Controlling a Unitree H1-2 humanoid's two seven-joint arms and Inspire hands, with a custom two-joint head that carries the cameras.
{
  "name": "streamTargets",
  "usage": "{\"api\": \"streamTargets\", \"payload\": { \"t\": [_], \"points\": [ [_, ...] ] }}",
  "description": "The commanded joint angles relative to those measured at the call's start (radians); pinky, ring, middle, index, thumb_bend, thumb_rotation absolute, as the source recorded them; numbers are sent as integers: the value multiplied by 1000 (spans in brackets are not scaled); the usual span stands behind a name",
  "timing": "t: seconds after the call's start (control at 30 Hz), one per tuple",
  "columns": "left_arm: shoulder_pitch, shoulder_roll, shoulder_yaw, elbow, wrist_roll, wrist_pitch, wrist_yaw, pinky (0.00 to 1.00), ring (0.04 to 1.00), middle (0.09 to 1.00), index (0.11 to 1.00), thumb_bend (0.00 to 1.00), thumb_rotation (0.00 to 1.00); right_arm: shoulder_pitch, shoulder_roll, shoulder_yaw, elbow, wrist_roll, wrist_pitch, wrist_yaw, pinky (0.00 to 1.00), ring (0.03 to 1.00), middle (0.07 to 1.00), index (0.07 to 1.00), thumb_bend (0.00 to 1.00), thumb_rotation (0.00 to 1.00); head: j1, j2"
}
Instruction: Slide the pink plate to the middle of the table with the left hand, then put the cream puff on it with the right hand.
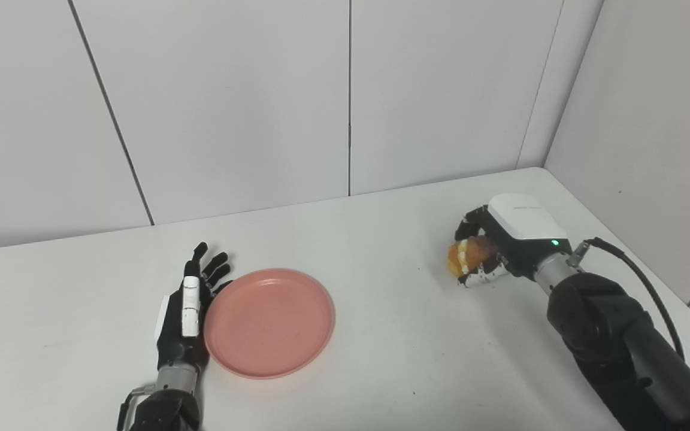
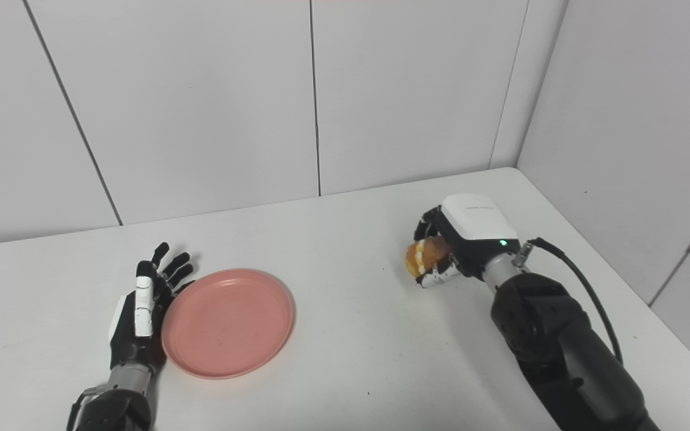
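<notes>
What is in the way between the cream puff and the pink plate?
Nothing visible. The right hand holds the cream puff off to the right, and only bare table lies between it and the pink plate. The open left hand is at the plate's far left side.

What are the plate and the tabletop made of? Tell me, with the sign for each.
Plate: probably plastic, matte pink, judging by its even colour, thin raised rim and lack of gloss. Table: smooth white, likely laminate or coated board, faintly reflective with a rounded corner; the look leaves it open.
</notes>
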Motion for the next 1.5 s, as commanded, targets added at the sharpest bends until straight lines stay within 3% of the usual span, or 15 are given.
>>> {"api": "streamTargets", "payload": {
  "t": [0.0, 0.27, 0.57, 0.97, 1.27, 1.47],
  "points": [
    [40, -16, -6, 28, 7, 44, 11, 782, 855, 852, 922, 738, 996, -55, -1, -15, -50, 12, -11, 5, 347, 463, 547, 498, 496, 0, 10, 0],
    [45, -34, -14, 9, 29, 60, 37, 764, 847, 845, 915, 721, 1000, -125, 53, 11, -42, 45, -35, 14, 351, 443, 518, 510, 499, 0, 66, 1],
    [53, -69, -31, -16, 63, 84, 72, 755, 841, 826, 899, 699, 999, -194, 113, 47, -39, 47, -25, 32, 357, 449, 536, 495, 498, 0, 202, 13],
    [34, -95, -37, -1, 96, 76, 101, 746, 836, 820, 901, 706, 1000, -249, 203, 62, 6, 108, -56, 8, 344, 449, 529, 495, 498, 0, 311, 10],
    [33, -112, -42, -8, 101, 99, 119, 769, 851, 823, 907, 718, 990, -242, 246, 172, 81, 64, -115, -28, 374, 452, 545, 472, 498, 0, 356, 9],
    [35, -115, -41, -11, 96, 99, 116, 771, 851, 824, 906, 702, 988, -231, 296, 215, 139, 65, -123, -45, 378, 463, 540, 478, 499, 0, 362, 8]
  ]
}}
